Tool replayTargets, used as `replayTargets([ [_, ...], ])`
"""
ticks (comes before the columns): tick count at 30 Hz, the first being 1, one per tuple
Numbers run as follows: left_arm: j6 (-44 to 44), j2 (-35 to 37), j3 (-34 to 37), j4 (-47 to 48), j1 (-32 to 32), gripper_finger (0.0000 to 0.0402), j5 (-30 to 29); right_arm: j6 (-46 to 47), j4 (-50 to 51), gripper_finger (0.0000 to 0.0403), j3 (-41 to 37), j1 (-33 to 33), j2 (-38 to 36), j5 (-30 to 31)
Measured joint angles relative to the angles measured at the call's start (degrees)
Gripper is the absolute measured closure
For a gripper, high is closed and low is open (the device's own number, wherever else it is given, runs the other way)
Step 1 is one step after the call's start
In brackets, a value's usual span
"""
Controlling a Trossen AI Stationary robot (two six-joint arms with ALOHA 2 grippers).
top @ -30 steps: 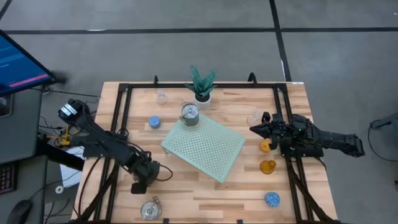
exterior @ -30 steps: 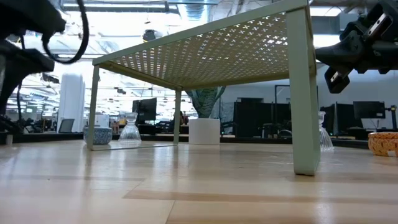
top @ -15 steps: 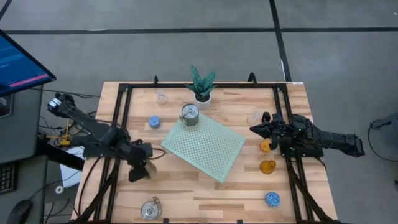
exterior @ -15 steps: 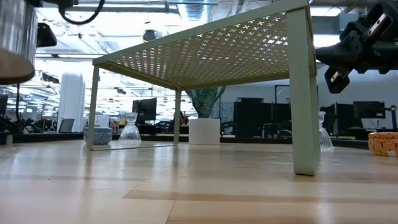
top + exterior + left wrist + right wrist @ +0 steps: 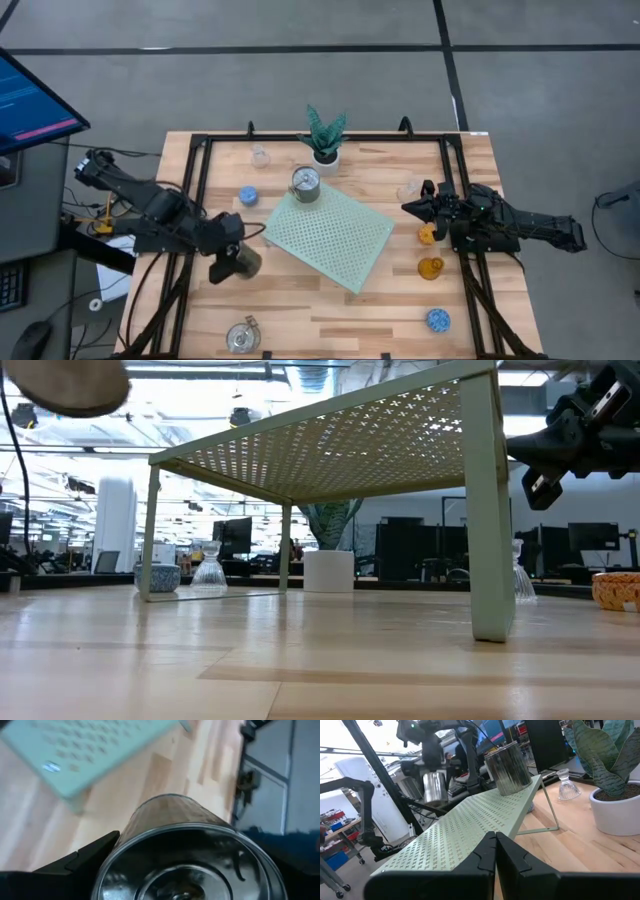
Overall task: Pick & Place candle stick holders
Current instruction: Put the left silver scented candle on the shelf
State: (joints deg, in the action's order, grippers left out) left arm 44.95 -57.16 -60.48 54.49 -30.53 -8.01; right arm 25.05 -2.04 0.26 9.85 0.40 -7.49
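Note:
My left gripper (image 5: pixel 228 264) is shut on a shiny silver candle stick holder (image 5: pixel 243 262), held above the table just left of the pale green perforated stand (image 5: pixel 330 240). The holder fills the left wrist view (image 5: pixel 180 855) and shows in the right wrist view (image 5: pixel 434 787). A second silver holder (image 5: pixel 305 183) stands on the stand's far corner. A third (image 5: pixel 241 336) stands at the near left. My right gripper (image 5: pixel 408 207) is shut and empty, hovering at the right beside a clear glass holder (image 5: pixel 410 190). My left gripper pinches the silver holder by its round side wall (image 5: pixel 125 845), one finger (image 5: pixel 75 865) on each side. The fingers come from above. The holder hangs below them, lifted clear of the table; its base (image 5: pixel 65 385) shows high up in the low view.
A blue bumpy holder (image 5: pixel 247 196) and a clear glass holder (image 5: pixel 260 155) stand at the far left. A potted plant (image 5: pixel 325 135) stands at the far middle. Orange (image 5: pixel 427 234), amber (image 5: pixel 431 268) and blue (image 5: pixel 438 320) holders stand along the right side.
My left gripper has risen and gone toward the table's right and far edges, nearer the stand. The silver holder has gone with it, lifted well clear of the table.

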Motion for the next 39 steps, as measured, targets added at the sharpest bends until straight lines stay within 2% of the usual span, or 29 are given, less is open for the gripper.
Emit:
replayTargets([
  [8, -2.6, -3.8, -6.2, 8.0, 10.0, 0.0050, -3.6, 0.0, 0.0, 0.0403, 0.0, 0.0, 0.0, 0.0],
  [16, -7.5, -10.8, -12.5, 9.0, 20.7, 0.0046, -4.1, 0.0, 0.0, 0.0403, 0.0, 0.0, 0.0, 0.0],
  [22, -9.2, -16.3, -16.4, 9.5, 25.9, 0.0051, -4.2, 0.0, 0.0, 0.0403, 0.0, 0.0, 0.0, 0.0],
  [32, -9.1, -24.1, -20.1, 9.8, 29.4, 0.0049, -4.2, 0.0, 0.0, 0.0403, 0.0, 0.0, 0.0, 0.0],
  [39, -6.6, -25.9, -20.3, 9.7, 29.4, 0.0048, -4.3, 0.0, 0.0, 0.0403, 0.0, 0.0, 0.0, 0.0],
])
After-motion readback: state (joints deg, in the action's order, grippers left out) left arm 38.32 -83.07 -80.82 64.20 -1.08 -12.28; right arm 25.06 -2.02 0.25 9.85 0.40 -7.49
